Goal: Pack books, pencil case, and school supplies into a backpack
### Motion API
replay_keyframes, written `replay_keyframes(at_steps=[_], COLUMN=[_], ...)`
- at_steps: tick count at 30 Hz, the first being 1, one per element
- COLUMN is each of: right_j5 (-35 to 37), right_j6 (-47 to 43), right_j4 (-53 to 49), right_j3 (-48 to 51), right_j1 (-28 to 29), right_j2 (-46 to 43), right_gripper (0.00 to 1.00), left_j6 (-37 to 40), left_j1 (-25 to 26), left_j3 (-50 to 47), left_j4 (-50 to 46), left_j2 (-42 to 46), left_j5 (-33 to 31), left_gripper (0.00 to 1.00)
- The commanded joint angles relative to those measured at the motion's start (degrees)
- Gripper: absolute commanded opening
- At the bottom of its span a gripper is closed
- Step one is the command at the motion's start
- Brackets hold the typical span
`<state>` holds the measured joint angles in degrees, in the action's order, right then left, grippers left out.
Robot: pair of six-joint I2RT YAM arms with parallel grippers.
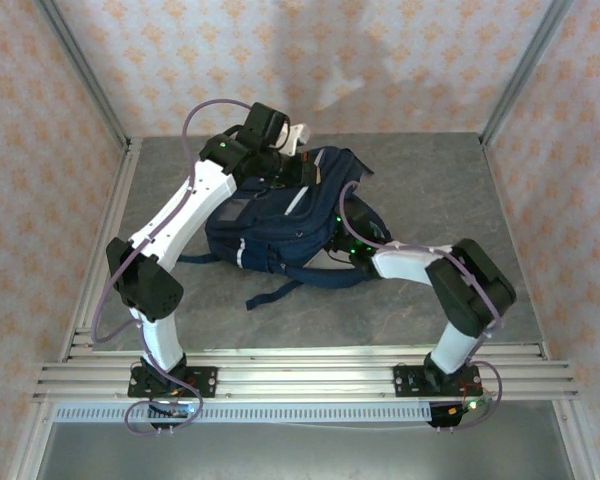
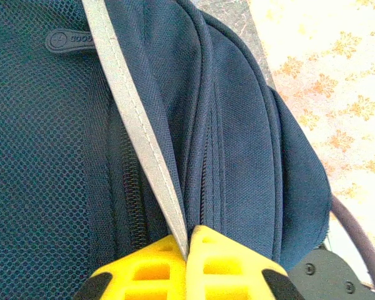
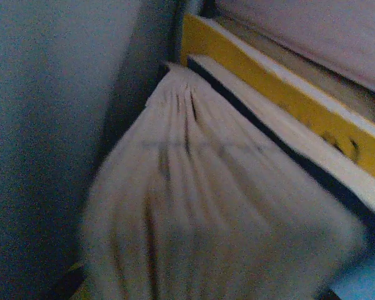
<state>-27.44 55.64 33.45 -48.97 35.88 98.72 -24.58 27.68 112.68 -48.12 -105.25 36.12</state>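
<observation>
The left end effector (image 2: 189, 253) pinches the backpack (image 1: 270, 225) by its rim; hold it up high. I cannot tell if the right end effector (image 1: 348, 243) is holding anything, so slide the books (image 3: 225, 206) down gently.

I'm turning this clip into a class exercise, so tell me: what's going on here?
The left gripper is shut on a grey stripe of the navy backpack, at the bag's far end. The right arm reaches into the bag from the right side. Its wrist camera looks at books inside: a book with fanned pages beside a yellow-edged book. Whether that arm grips anything cannot be told.
</observation>
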Motion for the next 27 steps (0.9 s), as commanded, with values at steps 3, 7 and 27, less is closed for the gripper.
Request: replay_keyframes(at_steps=[3, 7, 27], right_j5=[2.4, 2.1, 26.3], right_j6=[5.0, 2.7, -10.9], right_j4=[6.7, 5.9, -39.3], right_j3=[-4.9, -2.6, 11.8], right_j1=[0.2, -0.5, -6.8], right_j2=[6.3, 2.8, -37.5], right_gripper=[0.48, 0.69, 0.66], left_j6=[-0.6, -2.7, -7.8], left_j1=[-0.7, -3.8, -7.3], left_j3=[1.3, -3.3, -14.4], left_j4=[8.0, 10.9, 18.2], left_j2=[5.2, 6.9, 7.8], left_j5=[6.1, 6.1, 5.8], left_gripper=[0.0, 0.0, 0.0])
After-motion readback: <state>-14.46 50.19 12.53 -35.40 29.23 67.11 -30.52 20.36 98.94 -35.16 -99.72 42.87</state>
